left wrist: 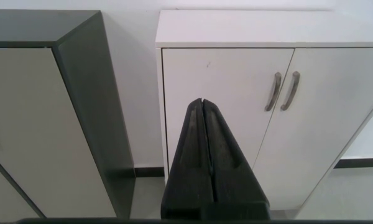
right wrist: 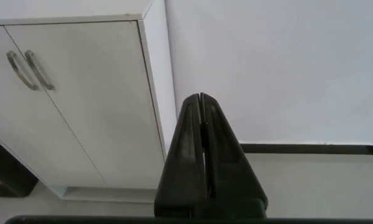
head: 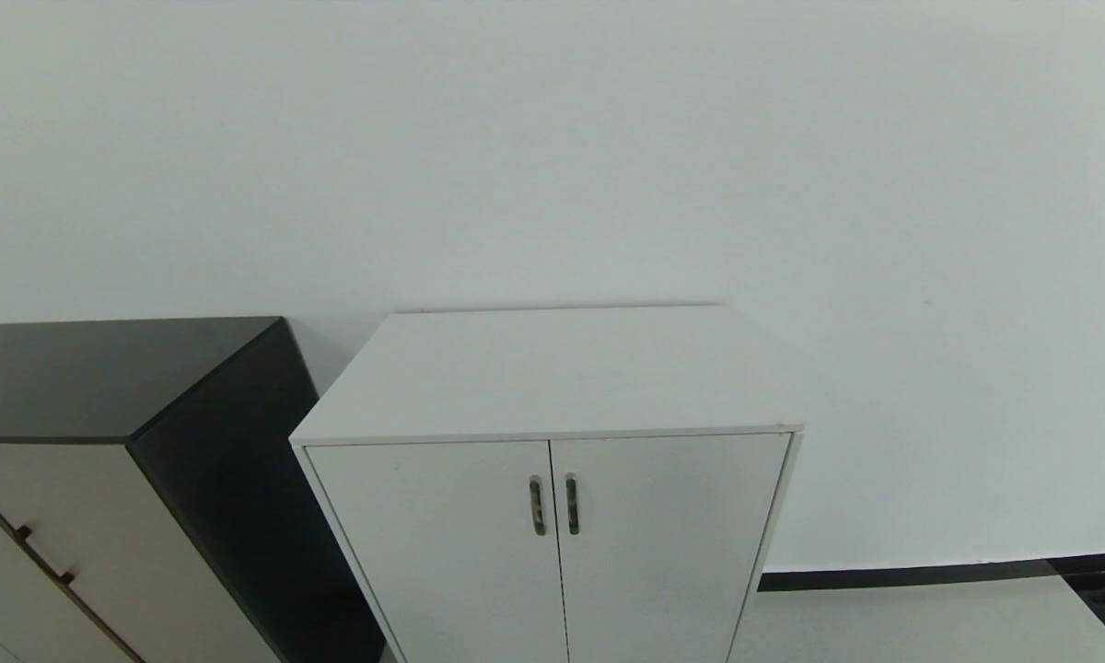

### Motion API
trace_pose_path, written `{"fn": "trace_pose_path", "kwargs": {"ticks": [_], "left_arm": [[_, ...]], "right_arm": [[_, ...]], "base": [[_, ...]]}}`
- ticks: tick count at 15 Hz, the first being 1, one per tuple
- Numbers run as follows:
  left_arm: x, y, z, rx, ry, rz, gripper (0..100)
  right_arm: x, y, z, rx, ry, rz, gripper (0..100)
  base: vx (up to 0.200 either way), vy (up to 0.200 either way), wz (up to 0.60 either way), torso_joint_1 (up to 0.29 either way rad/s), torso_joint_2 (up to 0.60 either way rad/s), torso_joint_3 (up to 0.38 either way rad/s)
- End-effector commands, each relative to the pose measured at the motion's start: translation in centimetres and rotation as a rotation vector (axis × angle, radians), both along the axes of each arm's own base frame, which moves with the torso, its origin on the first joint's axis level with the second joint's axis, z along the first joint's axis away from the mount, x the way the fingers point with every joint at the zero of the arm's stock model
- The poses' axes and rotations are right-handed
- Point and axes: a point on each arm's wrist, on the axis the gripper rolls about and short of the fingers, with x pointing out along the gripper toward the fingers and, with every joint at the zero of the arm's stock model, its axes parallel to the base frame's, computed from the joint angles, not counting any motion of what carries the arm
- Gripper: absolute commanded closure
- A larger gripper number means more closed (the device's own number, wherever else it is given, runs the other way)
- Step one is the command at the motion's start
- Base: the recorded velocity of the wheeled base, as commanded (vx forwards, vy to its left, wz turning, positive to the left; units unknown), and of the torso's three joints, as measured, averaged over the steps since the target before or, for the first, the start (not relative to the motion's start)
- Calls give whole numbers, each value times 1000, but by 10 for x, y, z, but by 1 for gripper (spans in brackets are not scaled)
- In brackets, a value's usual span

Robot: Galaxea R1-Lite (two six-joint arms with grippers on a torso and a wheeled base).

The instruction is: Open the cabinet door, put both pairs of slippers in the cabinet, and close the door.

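Standing against the wall (head: 552, 138): cabinet (head: 552, 368), white, flat-topped, two doors, both shut and flush.

Left door (head: 442, 552) and right door (head: 663, 543): meeting at a centre seam.

Left handle (head: 537, 505) and right handle (head: 572, 504): metal, upright, one per door, side by side at the seam, just apart.

Dark cabinet (head: 212, 479): left of the white one, near, with a narrow gap between; black top and side, pale front with small dark knobs (head: 23, 532).

Floor (head: 930, 626): pale, right of the cabinet; black baseboard (head: 884, 577) along the wall foot.

Left end effector (left wrist: 202, 101): black, clenched tight, grasping nothing; held before the left door, apart from it.

Right end effector (right wrist: 200, 96): black, clenched likewise, nothing between its fingers; off the cabinet's right side, facing the wall.
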Motion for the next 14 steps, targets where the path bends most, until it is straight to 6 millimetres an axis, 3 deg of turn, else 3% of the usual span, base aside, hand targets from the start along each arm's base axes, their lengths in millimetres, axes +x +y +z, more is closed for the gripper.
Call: {"fn": "trace_pose_path", "kwargs": {"ticks": [1,4,14], "left_arm": [[0,0,0,0,0,1,100],[0,0,0,0,1,1,100],[0,0,0,6,1,-1,100]], "right_arm": [[4,1,1,-4,52,-54,100],[-8,2,-1,-37,-97,-68,100],[-7,2,-2,5,-95,-61,100]], "base": [[0,0,0,0,0,0],[0,0,0,0,0,0],[0,0,0,0,0,0]]}}
